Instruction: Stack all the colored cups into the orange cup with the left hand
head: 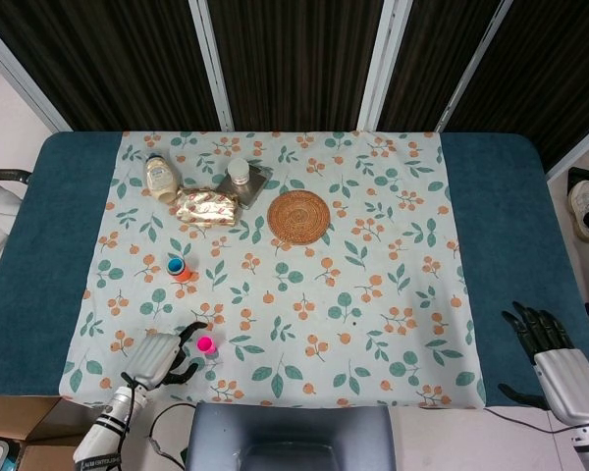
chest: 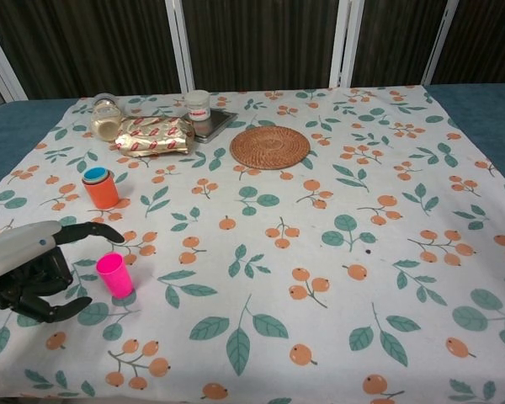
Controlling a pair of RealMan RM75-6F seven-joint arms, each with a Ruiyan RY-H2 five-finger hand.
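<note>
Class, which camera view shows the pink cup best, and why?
The chest view: the pink cup appears large, its side wall and open rim both visible, beside the left hand. The head view shows the same cup only as a tiny pink spot from above.

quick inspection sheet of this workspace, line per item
surface: floral cloth over a blue table
job's things: orange cup with a blue cup nested in it; pink cup upright, apart
clutter: woven mat, jar, foil packet, small pot on a tray
hands: left hand open beside the pink cup; right hand open at the table's edge
cables: dark cable by the near edge
surroundings: dark panels behind
</note>
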